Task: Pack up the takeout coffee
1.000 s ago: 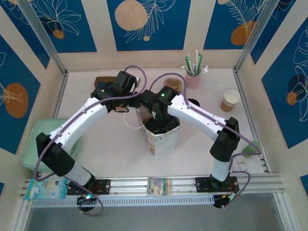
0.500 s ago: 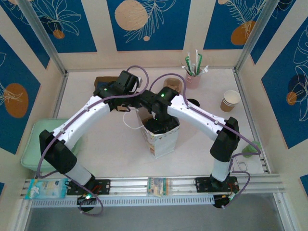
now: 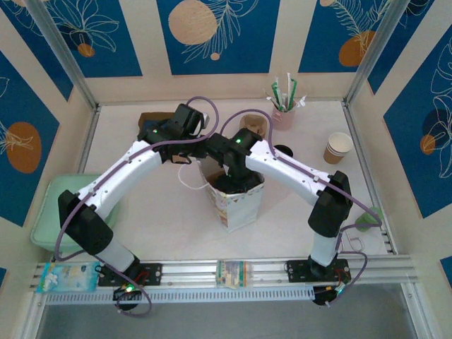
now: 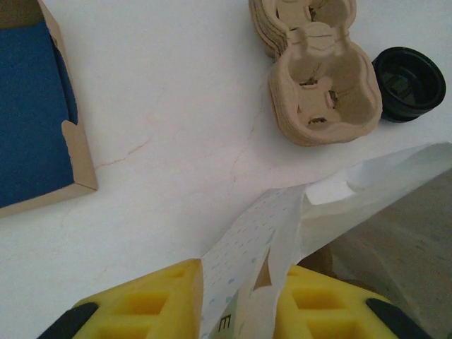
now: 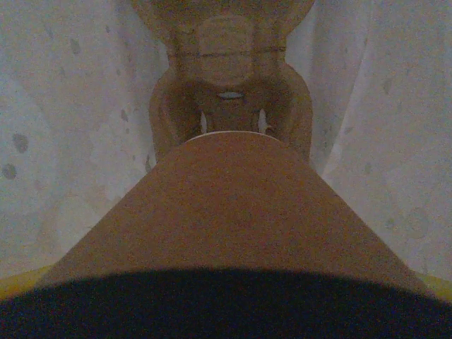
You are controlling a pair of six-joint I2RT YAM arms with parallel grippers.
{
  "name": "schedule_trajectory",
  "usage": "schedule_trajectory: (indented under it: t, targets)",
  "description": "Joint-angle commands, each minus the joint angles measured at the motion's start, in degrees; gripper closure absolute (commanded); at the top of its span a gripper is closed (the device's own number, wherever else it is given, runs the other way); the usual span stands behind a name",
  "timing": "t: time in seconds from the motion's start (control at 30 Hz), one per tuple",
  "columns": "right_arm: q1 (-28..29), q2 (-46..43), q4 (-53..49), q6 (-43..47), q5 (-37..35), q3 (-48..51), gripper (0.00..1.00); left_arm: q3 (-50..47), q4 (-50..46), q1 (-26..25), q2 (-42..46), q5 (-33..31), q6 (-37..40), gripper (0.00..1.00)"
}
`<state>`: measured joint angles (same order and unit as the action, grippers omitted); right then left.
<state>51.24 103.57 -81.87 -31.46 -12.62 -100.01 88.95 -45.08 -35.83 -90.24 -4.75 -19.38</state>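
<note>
A white paper bag [image 3: 240, 208] stands open in the middle of the table. My left gripper [image 3: 205, 153] sits at its far left rim. In the left wrist view the yellow fingers [image 4: 148, 307] are shut on the bag's speckled paper edge [image 4: 254, 261]. My right gripper [image 3: 236, 175] reaches down into the bag's mouth. In the right wrist view the takeout coffee [image 5: 226, 212], a tan cup with its black lid nearest the camera, fills the space between the fingers and hangs inside the bag, above a pulp cup carrier [image 5: 229, 85] on the bag's floor.
Stacked pulp carriers [image 4: 321, 92] and a loose black lid [image 4: 409, 83] lie behind the bag. A blue-lined box [image 4: 32, 120] sits to the far left. Lidless paper cups [image 3: 338, 147] and a pink holder of straws [image 3: 284, 106] stand at the back right. A green tray [image 3: 49, 212] is at the left edge.
The left gripper's jaws have narrowed onto the bag's rim. Both arms and the bag have barely shifted.
</note>
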Motion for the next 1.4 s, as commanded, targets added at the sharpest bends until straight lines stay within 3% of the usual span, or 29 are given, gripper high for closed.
schedule_trajectory:
  t: [0.0,1.37]
  targets:
    - [-0.27,-0.12,-0.26,0.35,1.47,1.32,0.62,1.32,-1.48,0.33,-0.99,-0.43,0.57,0.73]
    - [-0.22,0.32,3.33,-1.06,0.67,6.83,0.63,1.58,-1.60,0.24,-0.75,-0.21,0.30,0.73]
